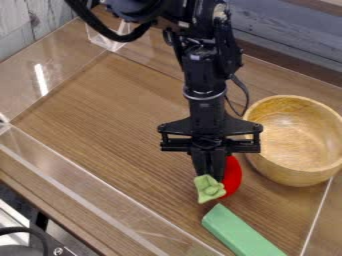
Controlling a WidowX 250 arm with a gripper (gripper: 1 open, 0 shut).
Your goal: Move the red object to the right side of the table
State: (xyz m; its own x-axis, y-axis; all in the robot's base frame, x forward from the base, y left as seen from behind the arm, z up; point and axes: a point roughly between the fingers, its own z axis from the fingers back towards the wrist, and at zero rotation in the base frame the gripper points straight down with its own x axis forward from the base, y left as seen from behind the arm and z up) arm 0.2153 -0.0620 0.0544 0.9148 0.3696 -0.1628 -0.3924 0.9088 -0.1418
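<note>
The red object, a small strawberry-like toy with a light green leafy stem, rests on the brown wood-grain table toward the front right, just left of the wooden bowl. My gripper points almost straight down onto the toy with its fingers closed on the toy's left, stem-side part. The black fingers cover the middle of the toy, so only its red right edge and the green stem show.
A wooden bowl stands at the right, close to the arm. A flat green block lies on the table just in front of the toy. Low clear acrylic walls edge the table at the front and left.
</note>
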